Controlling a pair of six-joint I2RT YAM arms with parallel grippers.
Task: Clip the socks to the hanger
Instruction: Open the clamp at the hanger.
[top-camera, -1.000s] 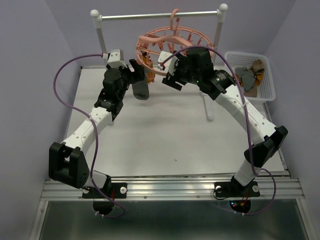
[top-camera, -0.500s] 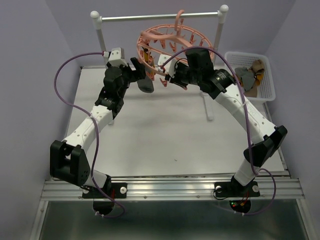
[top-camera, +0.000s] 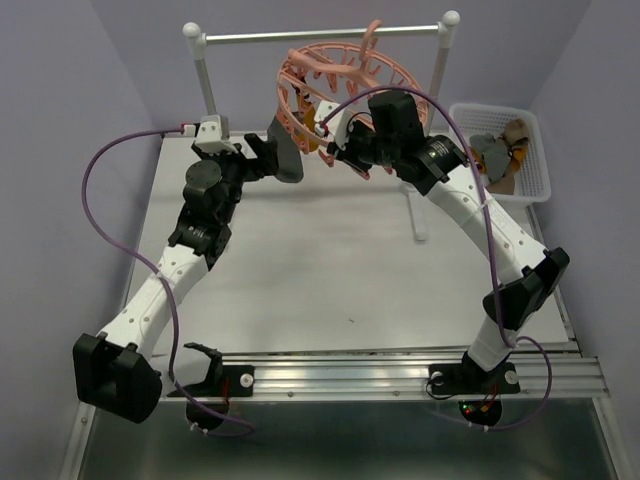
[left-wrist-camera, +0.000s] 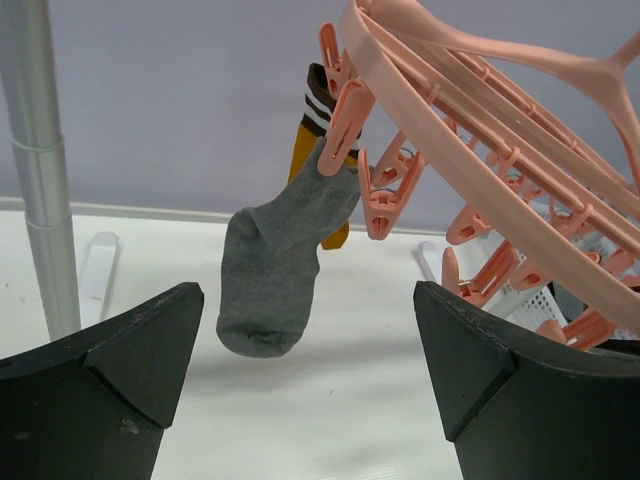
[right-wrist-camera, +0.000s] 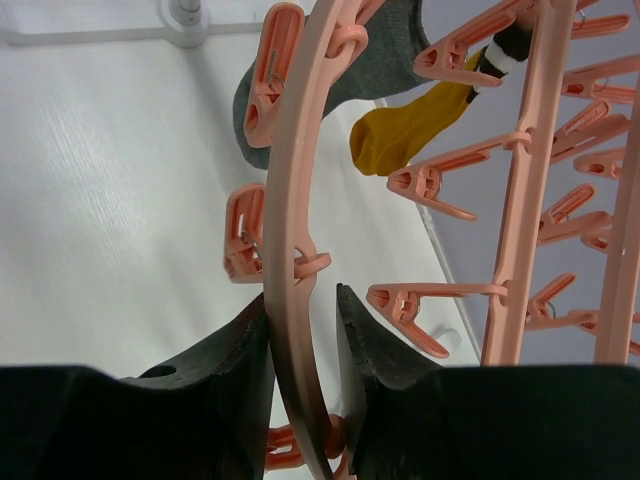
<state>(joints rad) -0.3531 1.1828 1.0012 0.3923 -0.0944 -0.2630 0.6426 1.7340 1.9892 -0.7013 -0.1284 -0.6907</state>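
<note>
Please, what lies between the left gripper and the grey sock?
Nothing: in the left wrist view, the left gripper faces the grey sock across bare air.

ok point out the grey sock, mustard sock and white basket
grey sock (left-wrist-camera: 278, 262), left wrist view, on its middle
mustard sock (right-wrist-camera: 403, 136), right wrist view, on its foot
white basket (top-camera: 541, 160), top view, on its right rim

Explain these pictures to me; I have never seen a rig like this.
Two white robot arms are bolted to a white table. One picture looks down on both; the others come from a camera on each wrist, past its own dark fingers. A salmon-pink round plastic hanger hangs from a metal rail, with a grey sock and a mustard striped-cuff sock clipped on. The right gripper is shut on its ring; the left gripper is open and empty. More socks lie in a white mesh basket.
</note>
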